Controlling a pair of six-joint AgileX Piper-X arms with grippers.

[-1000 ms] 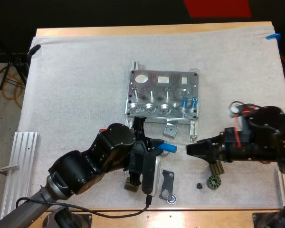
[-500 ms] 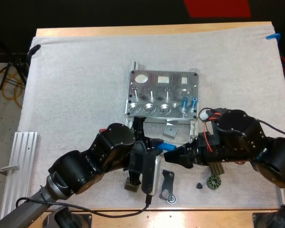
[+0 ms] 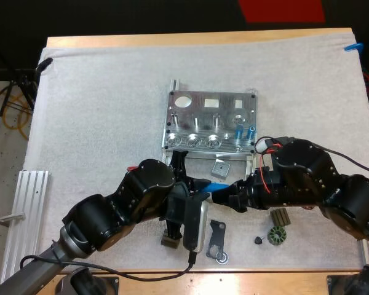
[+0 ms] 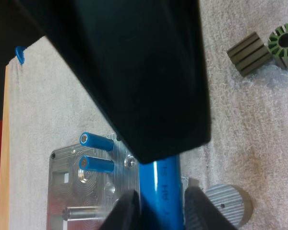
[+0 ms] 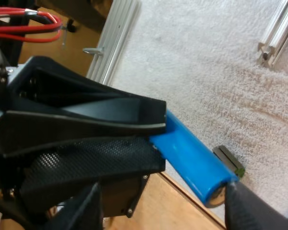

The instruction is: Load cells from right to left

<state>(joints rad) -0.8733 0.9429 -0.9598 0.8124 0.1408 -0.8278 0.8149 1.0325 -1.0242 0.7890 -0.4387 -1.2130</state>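
High view: the left fingers (image 3: 195, 183) are clamped on a blue cell (image 3: 219, 187), held roughly level over the white mat (image 3: 98, 110), at 6 o'clock of the metal fixture (image 3: 226, 109) and clear of it. The right fingers (image 3: 232, 203) reach in from 3 o'clock and stand apart around the cell's free end. Two loaded cells (image 3: 238, 131) stand upright side by side at the fixture's 4 o'clock corner. A small metal block (image 3: 220, 168) lies between the fixture and the held cell. A ribbed block (image 3: 280, 216) and a green-and-dark ring (image 3: 275, 235) lie at 5 o'clock of the right fingers, and a flat dark bracket (image 3: 216, 236) at 6 o'clock of the cell. The wooden worktop (image 3: 172, 40) shows past the mat at 12 o'clock

Left wrist view: the cell (image 4: 162, 187) juts out from under a broad black right finger (image 4: 134, 72). The left fingers' tips (image 4: 127, 211) hold it, one on each side. The loaded cells (image 4: 97, 142) stand in the fixture (image 4: 62, 191) beyond

Right wrist view: the left fingers (image 5: 86, 120) pinch the cell (image 5: 192, 158) from both sides. The right fingers (image 5: 89, 206) are spread wide with the cell's end between them, not gripping it
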